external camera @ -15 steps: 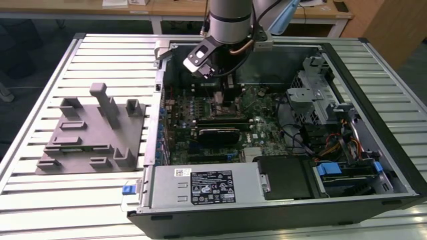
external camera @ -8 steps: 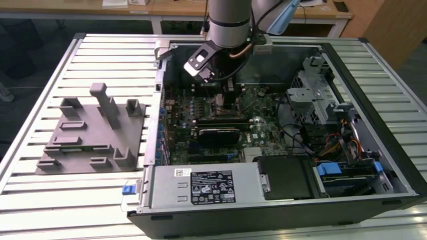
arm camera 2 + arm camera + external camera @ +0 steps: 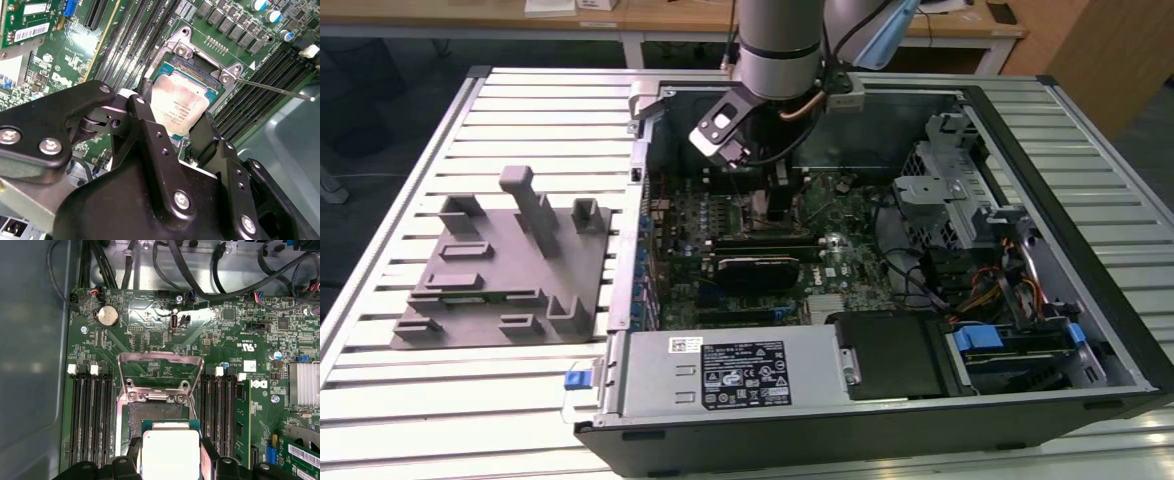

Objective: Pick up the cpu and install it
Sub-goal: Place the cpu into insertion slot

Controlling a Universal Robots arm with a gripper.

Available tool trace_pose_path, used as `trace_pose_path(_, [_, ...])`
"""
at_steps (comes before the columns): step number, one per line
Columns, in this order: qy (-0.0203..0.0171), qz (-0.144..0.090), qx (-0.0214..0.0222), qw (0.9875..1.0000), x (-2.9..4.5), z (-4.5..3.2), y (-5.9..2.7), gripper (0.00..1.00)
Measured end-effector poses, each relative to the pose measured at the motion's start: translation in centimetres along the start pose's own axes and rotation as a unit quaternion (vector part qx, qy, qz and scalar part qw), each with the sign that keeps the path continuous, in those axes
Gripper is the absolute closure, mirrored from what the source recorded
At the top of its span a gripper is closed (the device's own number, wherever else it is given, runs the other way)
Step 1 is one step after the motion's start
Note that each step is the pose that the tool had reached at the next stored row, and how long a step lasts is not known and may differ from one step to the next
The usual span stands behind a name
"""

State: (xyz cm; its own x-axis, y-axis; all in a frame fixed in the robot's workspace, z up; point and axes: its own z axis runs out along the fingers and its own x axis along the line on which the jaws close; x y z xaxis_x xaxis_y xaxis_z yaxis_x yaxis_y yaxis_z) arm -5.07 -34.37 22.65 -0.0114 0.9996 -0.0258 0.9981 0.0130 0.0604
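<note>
Above the open socket point(image 3: 150, 412) on the motherboard point(image 3: 150, 325), the gripper point(image 3: 170, 450) clasps the cpu point(image 3: 170, 457); a tilted or offset landing could bend contacts.

Bright overhead light washes the ribbed silver metal worktop point(image 3: 400, 330) in the exterior view, while the open black computer case point(image 3: 854, 440) holds shadow inside. In both wrist views glare flares off the green circuit board point(image 3: 85, 47) point(image 3: 200, 315) and bleaches the silvery-white square cpu point(image 3: 180, 102) point(image 3: 170, 452).

My hand point(image 3: 172, 127) is black; the cpu point(image 3: 182, 105) silvery-white with a green rim; the motherboard point(image 3: 150, 335) green; the fixture point(image 3: 494, 285) grey on the ribbed silver table point(image 3: 400, 400).
</note>
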Motion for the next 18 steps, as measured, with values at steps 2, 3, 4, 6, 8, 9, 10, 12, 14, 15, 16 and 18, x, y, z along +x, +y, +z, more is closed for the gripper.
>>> trace_pose_path(2, [0.0000, 0.000, 0.0001, 1.0000, 0.01, 0.16, 0.02, 0.46])
trace_pose_path(3, [0.0000, 0.000, 0.0002, 1.0000, 0.01, 0.21, 0.02, 0.46])
trace_pose_path(4, [0.0000, 0.000, 0.0002, 1.0000, 0.01, 0.27, 0.04, 0.46])
trace_pose_path(6, [0.0000, 0.000, 0.0004, 1.0000, 0.01, 0.40, 0.07, 0.46])
trace_pose_path(8, [0.0000, 0.000, 0.0006, 1.0000, 0.02, 0.54, 0.07, 0.46])
trace_pose_path(9, [-0.0001, 0.000, 0.0007, 1.0000, 0.01, 0.55, 0.07, 0.46])
trace_pose_path(10, [-0.0001, 0.000, 0.0007, 1.0000, 0.01, 0.56, 0.07, 0.46])
trace_pose_path(12, [-0.0001, 0.000, 0.0007, 1.0000, 0.01, 0.56, 0.07, 0.46])
trace_pose_path(14, [0.0001, 0.000, 0.0006, 1.0000, 0.02, 0.61, 0.08, 0.46])
trace_pose_path(15, [0.0002, 0.000, 0.0006, 1.0000, 0.02, 0.65, 0.11, 0.46])
trace_pose_path(16, [0.0001, 0.000, 0.0006, 1.0000, 0.02, 0.70, 0.12, 0.46])
trace_pose_path(18, [-0.0002, 0.000, 0.0007, 1.0000, 0.03, 0.83, 0.14, 0.46])
